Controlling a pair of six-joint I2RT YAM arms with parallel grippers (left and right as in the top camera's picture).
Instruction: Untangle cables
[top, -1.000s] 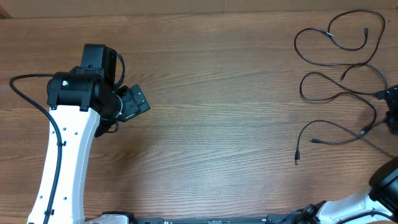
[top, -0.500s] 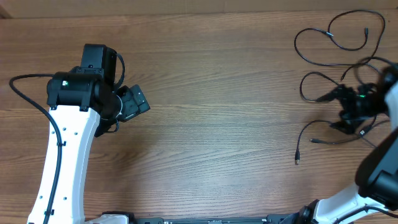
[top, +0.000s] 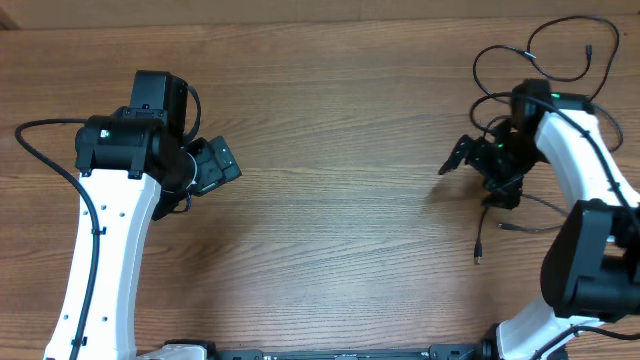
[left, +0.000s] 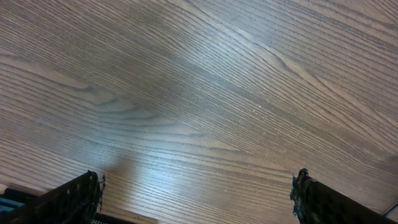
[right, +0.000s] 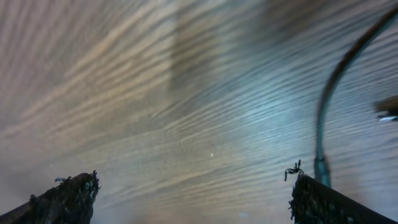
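The right gripper (right: 193, 190) stands with its jaws spread wide over bare wood, nothing between them. In the blurred right wrist view one thin black cord (right: 325, 102) curves down just outside one fingertip. It is beside the gap rather than in it, and whether it touches that finger cannot be told. Behind and around this gripper, the overhead view shows the cables (top: 479, 245) strewn in slack loops. Several loops sweep away beyond the wrist toward the table's far corner, and one loose plug end lies on the near side of the jaws. Part of the run is hidden under the right arm (top: 575, 150).

The left gripper (left: 196, 190) is also wide open and empty, with only plain tabletop (left: 199, 74) between and ahead of its fingers. The cables lie well apart from it, across the table.

The job appears well advanced but unfinished. No tight knot shows, and the cords look opened out into loops rather than bunched. Even so, strands cross one another close to the right jaws and farther out, and the stretch under the arm cannot be checked. What seems left is to draw the crossing cords clear so that each lies on its own, and neither gripper has hold of one at this moment.
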